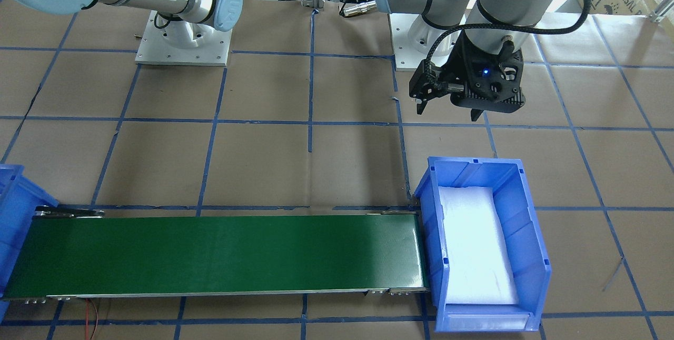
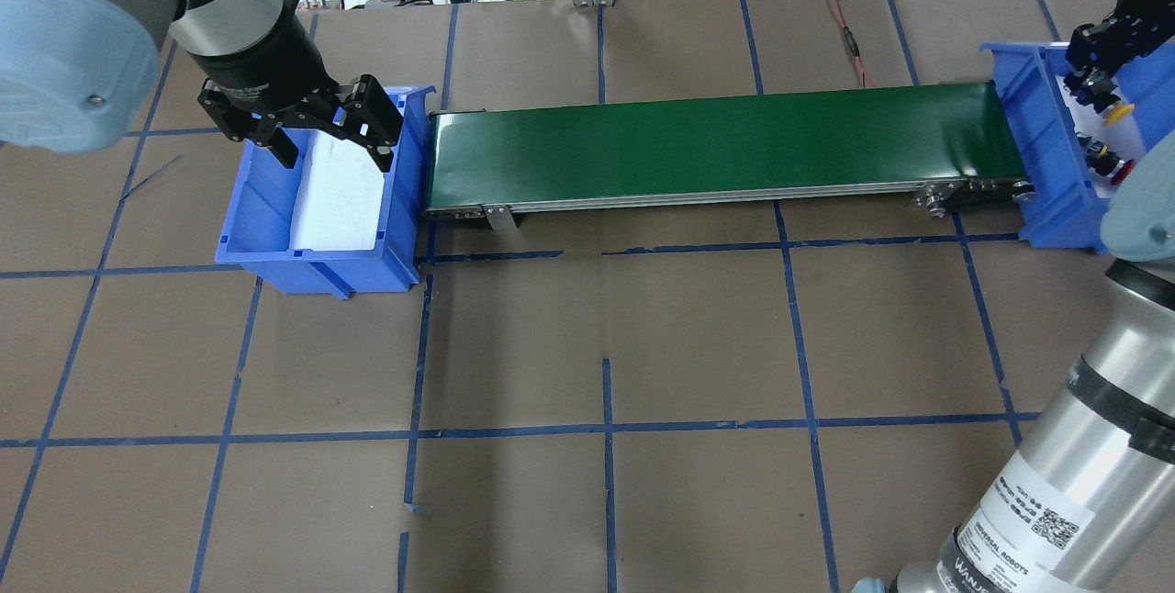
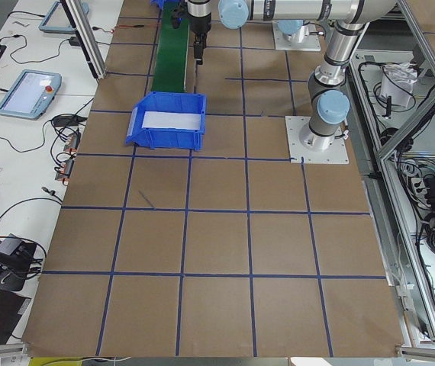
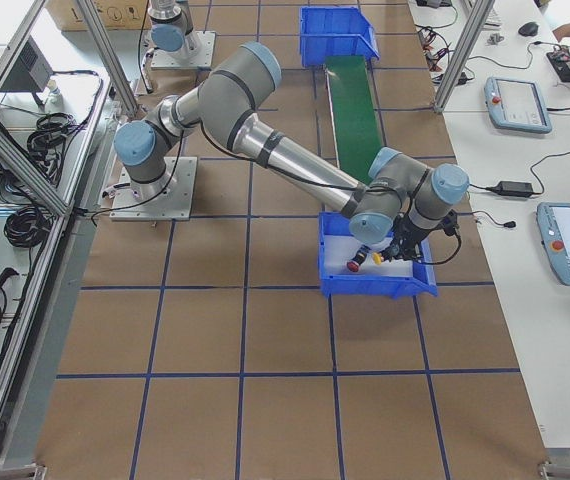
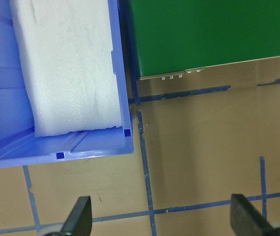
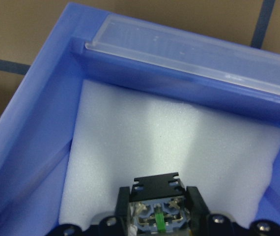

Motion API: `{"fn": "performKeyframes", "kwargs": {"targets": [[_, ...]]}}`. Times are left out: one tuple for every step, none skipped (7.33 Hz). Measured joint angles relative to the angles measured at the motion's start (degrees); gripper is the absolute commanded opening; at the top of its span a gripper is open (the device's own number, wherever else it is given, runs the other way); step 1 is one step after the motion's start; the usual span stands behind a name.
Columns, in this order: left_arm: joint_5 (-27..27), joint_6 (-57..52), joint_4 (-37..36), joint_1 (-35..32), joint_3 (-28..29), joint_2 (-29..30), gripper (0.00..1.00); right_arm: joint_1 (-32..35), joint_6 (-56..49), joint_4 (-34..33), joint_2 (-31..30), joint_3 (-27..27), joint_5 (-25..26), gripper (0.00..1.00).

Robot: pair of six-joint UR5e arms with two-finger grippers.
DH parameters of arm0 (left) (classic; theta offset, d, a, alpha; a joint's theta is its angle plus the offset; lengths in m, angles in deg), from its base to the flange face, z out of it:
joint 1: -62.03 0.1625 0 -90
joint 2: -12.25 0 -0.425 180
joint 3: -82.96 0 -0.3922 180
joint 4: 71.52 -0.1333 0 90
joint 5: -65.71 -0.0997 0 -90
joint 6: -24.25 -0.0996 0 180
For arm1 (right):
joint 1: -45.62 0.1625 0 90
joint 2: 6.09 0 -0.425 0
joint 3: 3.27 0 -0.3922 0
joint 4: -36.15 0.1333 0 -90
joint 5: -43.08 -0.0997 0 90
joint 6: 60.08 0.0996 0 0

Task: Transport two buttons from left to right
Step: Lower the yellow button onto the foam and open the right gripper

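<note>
Height is the thing to mind: my right fingers [image 6: 195, 206] are clamped on the grey block of the yellow button [image 2: 1116, 112], over the white foam [image 6: 179, 137] in the blue bin [image 6: 32, 123], with the red button [image 2: 1111, 169] lying on the foam just to one side of them. I should sink straight down until the block meets the foam, then let go, keeping off the red one. My left fingers [image 5: 79, 216] hang spread wide and empty over the tabletop [image 5: 204, 147].

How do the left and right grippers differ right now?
The left gripper is open and empty; the right gripper is shut on a button. The left gripper hangs over bare table beside the left bin; the right gripper is over the right bin. Both are black two-finger grippers.
</note>
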Motion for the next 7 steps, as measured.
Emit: {"fn": "performKeyframes", "kwargs": {"targets": [[0.00,0.00,0.03,0.00,0.00,-0.05,1.00,-0.01,-0.06,0.03,0.19,-0.11,-0.03,0.48],[0.02,0.00,0.03,0.00,0.00,-0.08,1.00,0.02,-0.18,0.04,0.30,-0.19,-0.02,0.57],[0.02,0.00,0.09,0.01,0.00,-0.08,1.00,0.05,-0.31,0.03,0.31,-0.31,0.11,0.63],[0.04,0.00,0.15,0.05,0.00,-0.08,1.00,0.05,-0.41,-0.05,0.22,-0.47,0.17,0.96],[0.06,0.00,0.16,0.07,-0.01,-0.07,1.00,0.09,-0.47,-0.12,-0.07,-0.61,0.05,1.00],[0.06,0.00,0.10,0.08,-0.03,-0.01,1.00,0.28,-0.49,-0.04,-0.88,-0.86,-0.06,1.00],[0.06,0.00,0.03,0.07,-0.02,0.01,1.00,0.74,-0.45,1.04,-2.66,-1.16,-0.06,1.00]]}}
